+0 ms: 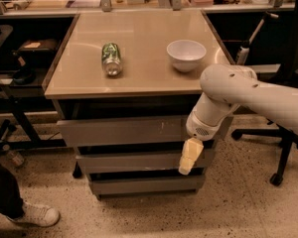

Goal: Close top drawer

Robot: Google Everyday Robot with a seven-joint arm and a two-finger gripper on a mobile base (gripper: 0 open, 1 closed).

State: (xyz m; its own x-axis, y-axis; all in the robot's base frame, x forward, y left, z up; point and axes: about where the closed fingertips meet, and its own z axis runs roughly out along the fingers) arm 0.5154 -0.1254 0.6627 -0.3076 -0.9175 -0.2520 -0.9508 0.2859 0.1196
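Since the top drawer (124, 131) has a flat front and no handle, there is nothing on it to grip. It wants a plain push on the panel, best near the middle so that it does not rack on its runners. It is a wide, stiff grey box, probably fairly heavy but free on its slides, and neither fragile nor slippery in any way that matters for a push.

It sits directly under the bench (144, 78) top, and its front spans nearly the bench's full width, with pale scratches right of the middle. By my reading it is nearly home, though the front may stand a little proud of the bench edge; the angle leaves that unsure.

The gripper (187, 158) hangs below the bench's front right part and points down. It is lower than the top drawer's panel and in front of the second drawer (134, 161). The wrist (208, 118) above it covers the panel's right end. Whether the gripper is clenched or released cannot be told.
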